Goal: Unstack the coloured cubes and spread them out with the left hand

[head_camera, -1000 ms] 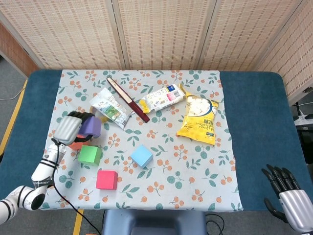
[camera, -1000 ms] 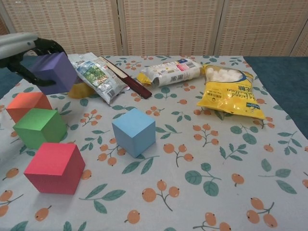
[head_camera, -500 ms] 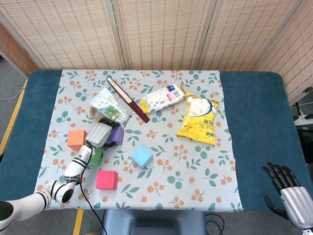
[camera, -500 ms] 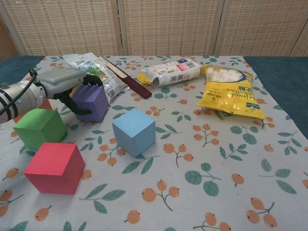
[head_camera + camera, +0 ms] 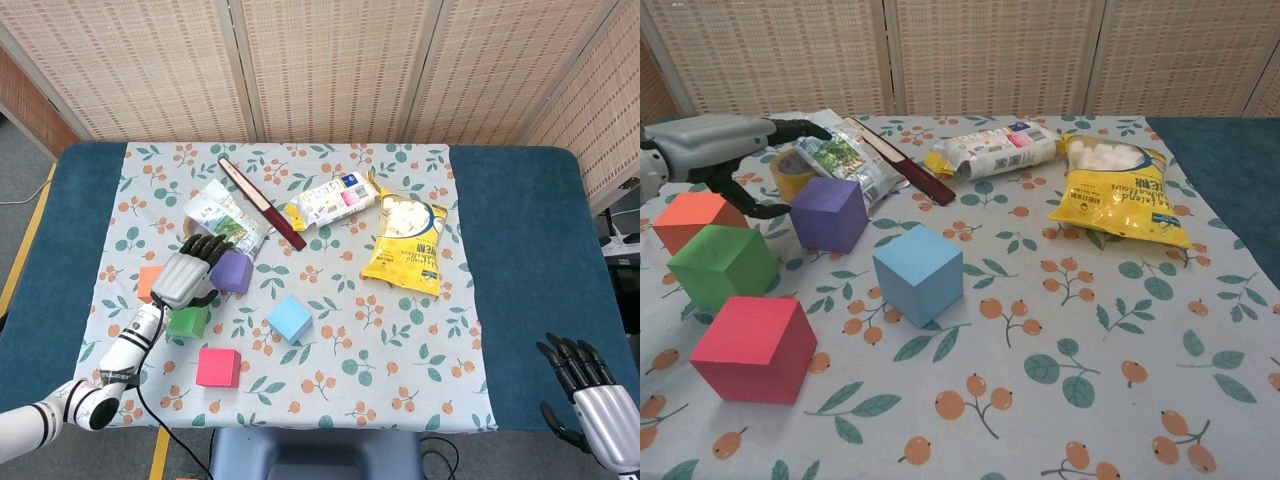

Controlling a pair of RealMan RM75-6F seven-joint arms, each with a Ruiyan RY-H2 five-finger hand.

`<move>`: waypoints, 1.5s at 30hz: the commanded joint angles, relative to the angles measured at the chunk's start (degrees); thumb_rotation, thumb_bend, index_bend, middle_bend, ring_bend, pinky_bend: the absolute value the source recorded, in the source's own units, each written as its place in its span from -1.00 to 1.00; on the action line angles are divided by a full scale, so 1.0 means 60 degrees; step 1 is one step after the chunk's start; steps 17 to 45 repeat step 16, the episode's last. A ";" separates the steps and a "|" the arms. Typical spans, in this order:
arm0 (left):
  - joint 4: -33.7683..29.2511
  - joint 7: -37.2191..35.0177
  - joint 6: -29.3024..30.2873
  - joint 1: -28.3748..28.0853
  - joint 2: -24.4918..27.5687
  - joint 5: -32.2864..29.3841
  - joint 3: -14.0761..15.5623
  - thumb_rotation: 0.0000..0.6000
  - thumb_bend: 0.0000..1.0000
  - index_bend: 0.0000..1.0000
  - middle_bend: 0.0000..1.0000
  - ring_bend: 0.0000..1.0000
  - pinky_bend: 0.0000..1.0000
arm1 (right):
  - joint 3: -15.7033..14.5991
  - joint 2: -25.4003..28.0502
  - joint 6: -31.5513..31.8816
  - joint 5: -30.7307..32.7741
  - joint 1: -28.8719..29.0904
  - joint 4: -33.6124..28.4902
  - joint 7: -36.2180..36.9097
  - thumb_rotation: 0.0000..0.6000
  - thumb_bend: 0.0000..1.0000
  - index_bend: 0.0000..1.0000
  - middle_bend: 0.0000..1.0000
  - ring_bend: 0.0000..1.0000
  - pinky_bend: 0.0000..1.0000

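Five coloured cubes are sitting singly on the floral tablecloth (image 5: 400, 330) toward the table's left edge, none stacked. The purple cube (image 5: 232, 271) (image 5: 828, 213) is resting flat just in front of a foil snack pouch (image 5: 226, 218) (image 5: 838, 160). The left hand (image 5: 184, 277) (image 5: 722, 148) is hovering beside it on its left-edge side, fingers spread wide and holding nothing; its dark fingertips (image 5: 805, 128) are reaching above the cube, and whether they are touching it cannot be told.

The orange cube (image 5: 149, 282) (image 5: 697, 219) is lying nearest the left edge, partly hidden by the hand in the head view. The green cube (image 5: 188, 321) (image 5: 723, 264) is sitting just toward the front edge from it, the pink cube (image 5: 218, 367) (image 5: 754, 347) closer still to the front, and the blue cube (image 5: 290, 318) (image 5: 918, 274) apart, nearer the table's middle.

Farther back, a dark red flat bar (image 5: 261, 201) (image 5: 902, 160), a white biscuit packet (image 5: 328, 199) (image 5: 992, 150) and a yellow snack bag (image 5: 405, 245) (image 5: 1118, 191) are lying across the cloth. A roll of yellow tape (image 5: 790, 172) is peeking from behind the pouch.

The right hand (image 5: 590, 395) is waiting off the table's front right corner, fingers apart and holding nothing.
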 commanded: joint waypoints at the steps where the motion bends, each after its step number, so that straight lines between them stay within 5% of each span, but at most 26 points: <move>1: -0.1869 0.0035 0.1608 0.1066 0.1495 0.0790 0.0434 1.00 -0.30 -1.00 -1.00 -1.00 -0.93 | 0.0068 -0.0084 0.0119 -0.0020 -0.0025 0.0038 -0.0107 1.00 -0.33 -1.00 -1.00 -1.00 -1.00; 2: -0.2921 -0.0674 0.3655 0.2566 0.2488 0.2290 0.1475 1.00 -0.28 -1.00 -1.00 -1.00 -0.95 | 0.0351 -0.0435 0.0666 -0.0202 -0.0081 0.0227 -0.0306 1.00 -0.33 -1.00 -1.00 -1.00 -1.00; 3: -0.2910 -0.1050 0.4639 0.3252 0.2792 0.3115 0.2056 1.00 -0.27 -1.00 -1.00 -1.00 -0.95 | 0.0448 -0.0676 0.0907 -0.0309 -0.0128 0.0430 -0.0416 1.00 -0.33 -1.00 -1.00 -1.00 -1.00; 5: -0.2220 -0.1632 0.6175 0.4555 0.2920 0.3941 0.2982 1.00 -0.27 -1.00 -1.00 -1.00 -0.95 | 0.0487 -0.1006 0.1102 -0.0439 -0.0180 0.0761 -0.0476 1.00 -0.33 -1.00 -1.00 -1.00 -1.00; 7: -0.1468 -0.2024 0.7018 0.5457 0.2711 0.3944 0.3356 1.00 -0.28 -1.00 -1.00 -1.00 -0.96 | 0.0429 -0.1047 0.0998 -0.0391 -0.0184 0.0802 -0.0450 1.00 -0.33 -1.00 -1.00 -1.00 -1.00; 13: -0.0100 -0.2405 0.7478 0.6244 0.2234 0.3562 0.3190 1.00 -0.28 -1.00 -1.00 -1.00 -1.00 | 0.0329 -0.1139 0.0789 -0.0408 -0.0149 0.0717 -0.0545 1.00 -0.33 -1.00 -1.00 -1.00 -1.00; 45: -0.0082 -0.2306 0.7461 0.6273 0.2238 0.3623 0.3066 1.00 -0.28 -1.00 -1.00 -1.00 -1.00 | 0.0294 -0.1132 0.0739 -0.0385 -0.0156 0.0681 -0.0587 1.00 -0.33 -1.00 -1.00 -1.00 -1.00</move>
